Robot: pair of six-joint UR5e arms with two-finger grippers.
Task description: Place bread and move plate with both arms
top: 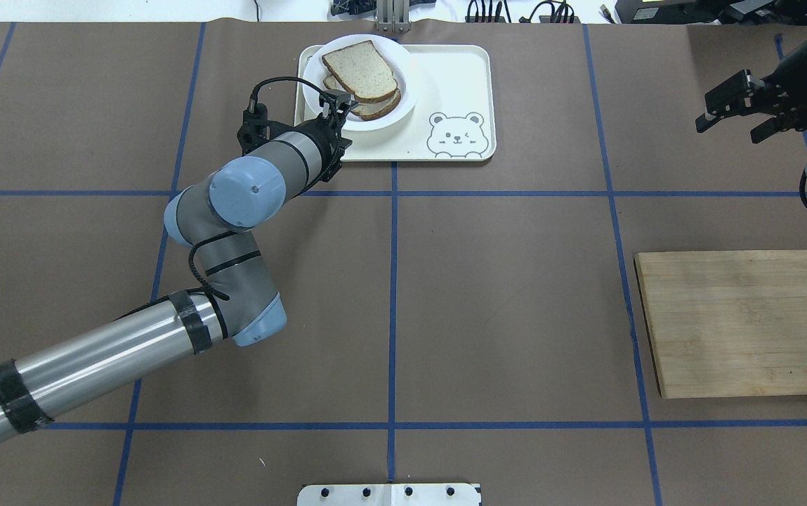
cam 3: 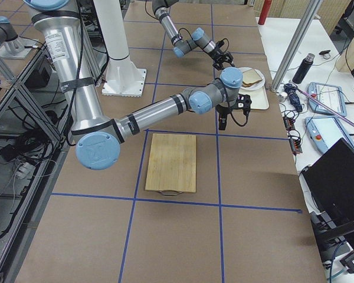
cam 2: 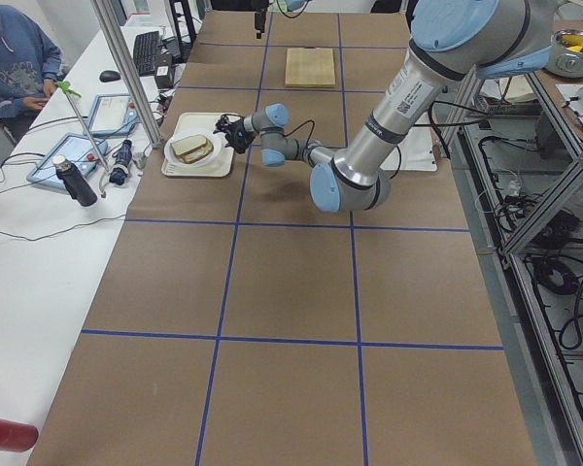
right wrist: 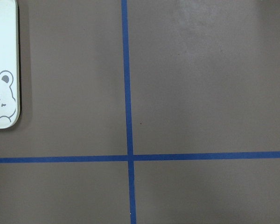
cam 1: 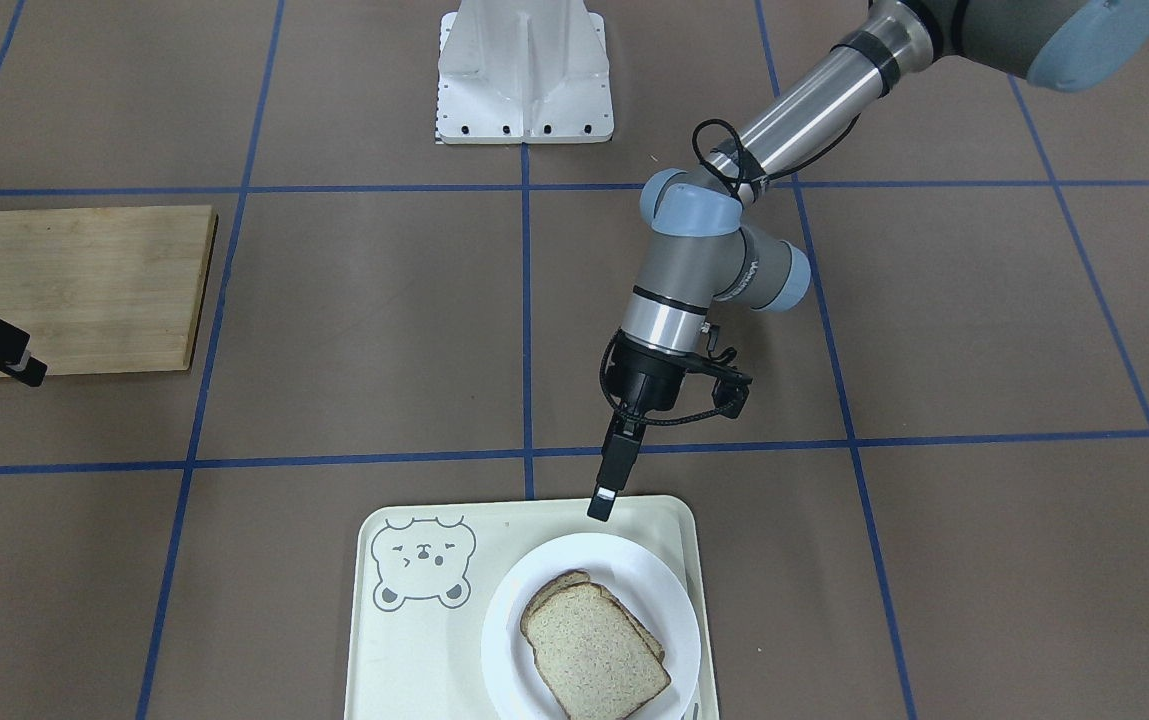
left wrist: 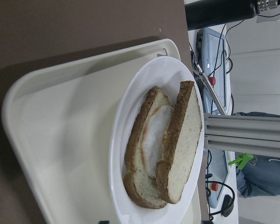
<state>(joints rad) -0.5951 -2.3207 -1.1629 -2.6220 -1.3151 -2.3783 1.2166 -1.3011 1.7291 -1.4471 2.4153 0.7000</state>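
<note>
Overhead view, left to right:

- Left arm point(top: 234, 197) comes in at lower left, cut off by the frame edge.
- Left gripper point(top: 340, 105) hangs over the near rim of the plate point(top: 409, 95), upper centre. Fingers are small and dark against the plate, so I can't tell if they're apart or together. Nothing visible between them. The front view only gives it edge-on, tip over the tray's upper edge, just short of the plate.
- Bread point(top: 359, 65) lies on the plate as the top of a stack, over a second slice point(top: 381, 107) that peeks out below it.
- The plate sits in the left half of the tray point(top: 456, 67); the bear drawing point(top: 454, 133) is in the right half.
- Board point(top: 740, 323) is at lower right, well apart from the tray, its right edge at the frame border.
- Right gripper point(top: 727, 133) is at upper right, fingers spread, empty, with most of its arm out of frame.

Count: 2 slices, 1 plate, 1 tray, 1 board, 2 grippers.

View differences:

- Only the left wrist view shows a white layer point(left wrist: 154, 140) between the slices. Overhead and front hide it.
- The front view crops the plate and tray at the bottom.
- The right wrist view shows just the table, blue tape and the tray's bear corner.
</note>
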